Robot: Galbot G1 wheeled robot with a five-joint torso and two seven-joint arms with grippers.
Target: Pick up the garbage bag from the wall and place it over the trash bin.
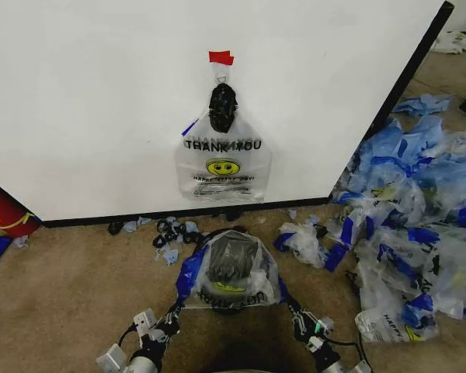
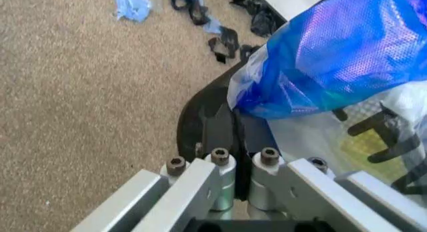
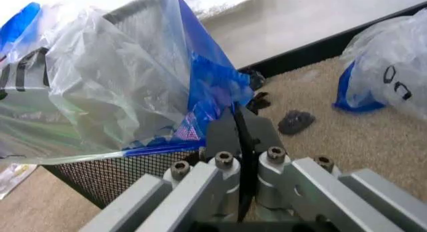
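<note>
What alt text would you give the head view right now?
A clear garbage bag sits draped over the trash bin on the carpet, the left gripper and right gripper shut on its blue-taped edges. Another bag hangs on the wall.

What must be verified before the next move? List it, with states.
1. Left gripper holds the blue-taped edge of the thin clear plastic garbage bag: ok, fingers shut on it.
2. Right gripper holds the opposite blue edge: ok, shut on it.
3. Bag lies over the small round black wire-mesh trash bin: ok, it covers the top.
4. Bag mouth is around the rim all the way round: cannot tell, the far side is hidden.
5. Carpet near the bin is free of clutter: not ok, black scraps and a heap of loose clear-and-blue bags lie close.
</note>
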